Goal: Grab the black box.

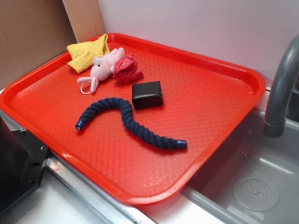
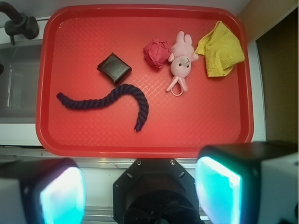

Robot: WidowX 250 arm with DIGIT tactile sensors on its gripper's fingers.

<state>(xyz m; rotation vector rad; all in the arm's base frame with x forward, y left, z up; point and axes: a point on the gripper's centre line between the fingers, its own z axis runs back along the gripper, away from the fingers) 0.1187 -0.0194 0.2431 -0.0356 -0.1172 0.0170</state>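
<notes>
Wrist view: gripper high above the near rim of the red tray, pads spread wide, nothing between them.
Black box: flat on the tray, just beside the blue rope, apart from the red ball.
Handling: looks rigid, light, glossy, likely slippery; pinch across the two shorter sides.
Hidden: gripper unseen in the exterior view; box underside and material hard to judge.

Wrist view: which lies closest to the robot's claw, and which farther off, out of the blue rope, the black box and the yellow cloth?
From the gripper at the bottom of the wrist view:
1. Blue rope, closest, left of centre on the tray.
2. Black box, just beyond the rope.
3. Yellow cloth, farthest, in the far right corner.
</notes>
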